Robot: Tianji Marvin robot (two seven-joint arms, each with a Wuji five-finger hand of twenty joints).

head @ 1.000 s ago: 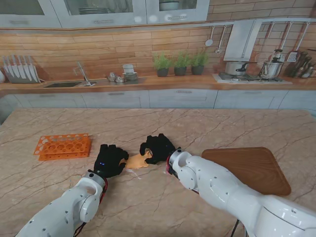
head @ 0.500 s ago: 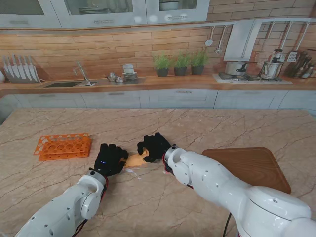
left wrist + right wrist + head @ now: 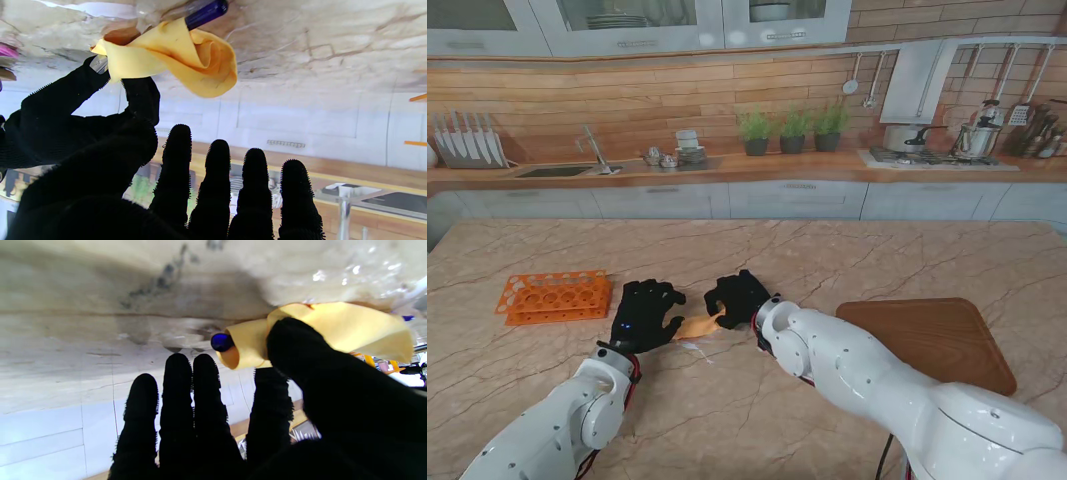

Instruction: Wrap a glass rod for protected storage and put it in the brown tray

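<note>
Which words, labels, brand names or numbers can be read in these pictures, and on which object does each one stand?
None can be read in any view.
Yellow cloth: plain, no print.
Blue-tipped rod: no marking visible.
Orange rack: no label visible.
Brown tray: bare wood.
Left robot hand and right robot hand: plain black gloves.
Items on the far kitchen counter: too small and blurred to tell.

Right hand [image 3: 267,413] pinched yellow wrap [image 3: 333,330] between thumb and forefinger; blue rod [image 3: 222,342] tip protruded from roll, against tabletop [image 3: 100,306].
</note>
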